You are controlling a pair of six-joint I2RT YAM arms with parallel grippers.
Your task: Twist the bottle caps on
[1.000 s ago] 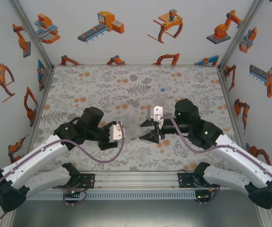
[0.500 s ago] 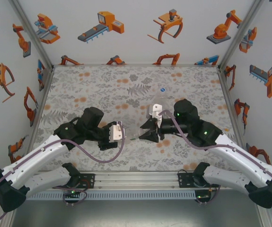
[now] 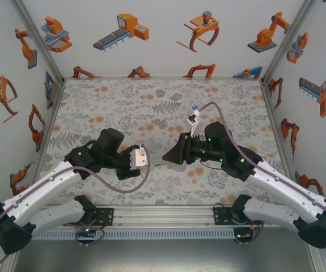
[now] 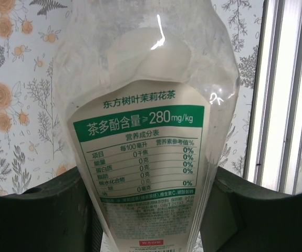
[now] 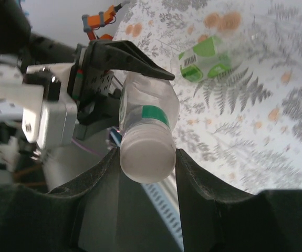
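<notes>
The left pincer [image 4: 151,181] grips the clear plastic bottle with the white-and-green printed label [image 4: 143,142] around its body, holding it roughly level above the floral-patterned worktop [image 3: 123,102]. The right pincer [image 5: 147,153] is closed on the round white plastic cap [image 5: 145,160] at that bottle's neck (a finger pressed to either side). A second clear bottle with a green label [image 5: 206,63] lies on its side on the worktop beyond.
</notes>
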